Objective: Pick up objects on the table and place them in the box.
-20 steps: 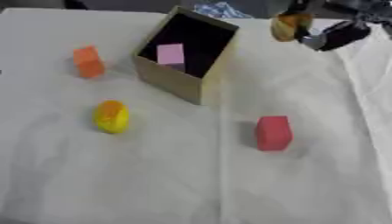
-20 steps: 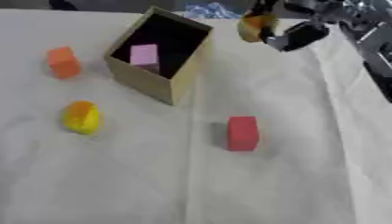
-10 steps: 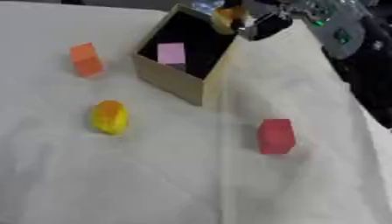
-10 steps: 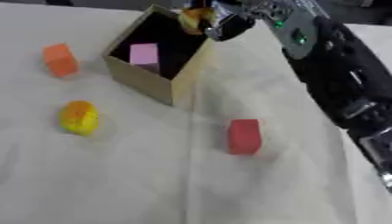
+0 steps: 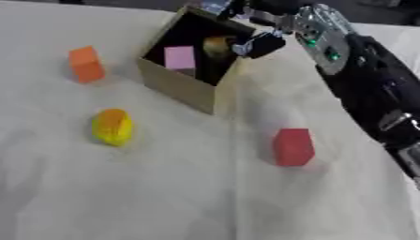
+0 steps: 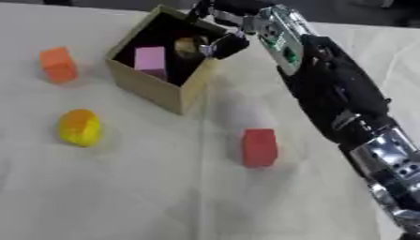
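Right hand over the box's far right rim, fingers curled around a brownish-yellow round object just inside the opening, directly above the box floor; release drops it straight in. Pink block already inside, beside it. Orange block, yellow object, red block lie apart on the surface with open room around each. Left hand unseen.

Tan box (pink block inside), red block outside.
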